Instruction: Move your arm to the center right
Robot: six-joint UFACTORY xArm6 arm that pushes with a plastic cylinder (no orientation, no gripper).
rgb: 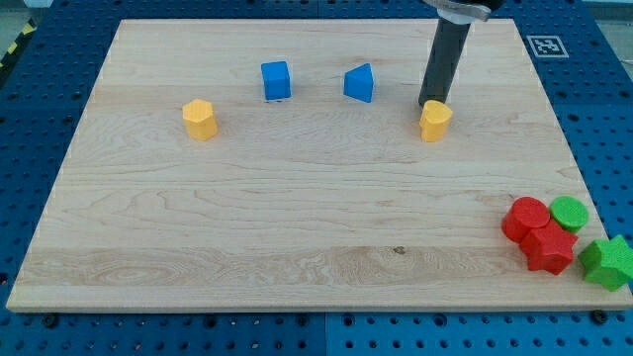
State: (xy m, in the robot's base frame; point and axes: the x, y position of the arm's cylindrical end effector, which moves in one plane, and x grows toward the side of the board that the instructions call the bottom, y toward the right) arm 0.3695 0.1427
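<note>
Centre right of the wooden board [297, 247] is where I am meant to go, and that stretch of bare wood lies toward the view's bottom and right of my tip [431, 102]. The board is the largest thing here, spreading out on all sides beneath the rod. My tip is a plain rod end with nothing to open or close, and it holds nothing; it sits just behind the yellow block [434, 121], touching it or very nearly so, on the side toward the view's top.

Well toward the view's bottom right of my tip, four blocks crowd the board's corner: a red cylinder [524, 219], a red star-like block [549, 248], a green cylinder [569, 213] and a green star-like block [609, 263] hanging over the edge. I judge they mark the limit I should stop short of.

Toward the view's left of my tip stand a blue wedge-like block [359, 83], then a blue cube [276, 80], and farthest a second yellow block [200, 119].
</note>
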